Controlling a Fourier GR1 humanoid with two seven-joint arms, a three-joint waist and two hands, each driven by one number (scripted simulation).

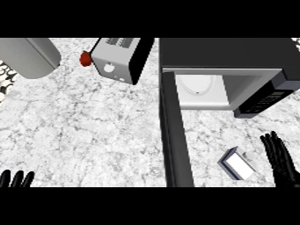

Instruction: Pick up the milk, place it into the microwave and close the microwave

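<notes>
Lower right of the frame, milk carton [239, 164] lying on the marble counter [81, 132], right hand [283, 163] just beside it with fingers straight, microwave [230, 61] door [175, 132] wide open above, left hand [16, 179] resting lower left, fingers up and relaxed.

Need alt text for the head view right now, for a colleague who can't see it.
A milk carton lies on the marble counter beside the open right hand, in front of the microwave, whose door stands open. The left hand rests at lower left; a toaster sits behind.
</notes>
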